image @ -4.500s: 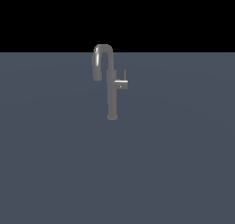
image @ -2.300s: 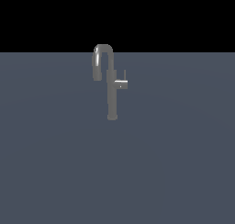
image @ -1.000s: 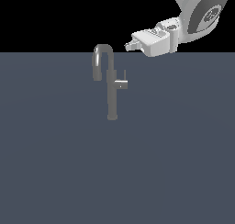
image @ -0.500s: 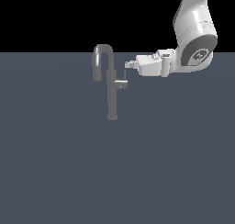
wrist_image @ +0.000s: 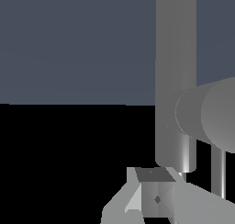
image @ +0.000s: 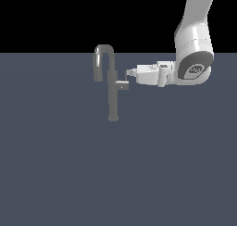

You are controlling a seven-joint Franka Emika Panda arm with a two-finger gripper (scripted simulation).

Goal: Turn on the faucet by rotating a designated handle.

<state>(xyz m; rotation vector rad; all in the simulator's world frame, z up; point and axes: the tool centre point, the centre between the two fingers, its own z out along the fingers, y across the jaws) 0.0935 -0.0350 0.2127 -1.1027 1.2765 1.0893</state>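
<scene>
The faucet (image: 112, 97) is a slim grey tap with a straight column and a hooked spout, standing on a dark grey floor. Its handle (image: 121, 85) is a short stub jutting from the column toward the exterior view's right, with a thin pin rising at its end. My gripper (image: 130, 73) reaches in from the exterior view's right; its tips are at the pin, just above the stub. The jaws look shut, with nothing between them. In the wrist view the column (wrist_image: 176, 58), the handle (wrist_image: 206, 115) and my gripper (wrist_image: 153, 193) show close together.
The white arm (image: 193, 58) comes down from the upper right of the exterior view. The flat dark grey floor (image: 69, 174) spreads all around the faucet, with a black background behind it.
The arm came into view from the upper right, dropped and moved toward the exterior view's left until its tips reached the handle's pin. The faucet and handle show no visible turn.
</scene>
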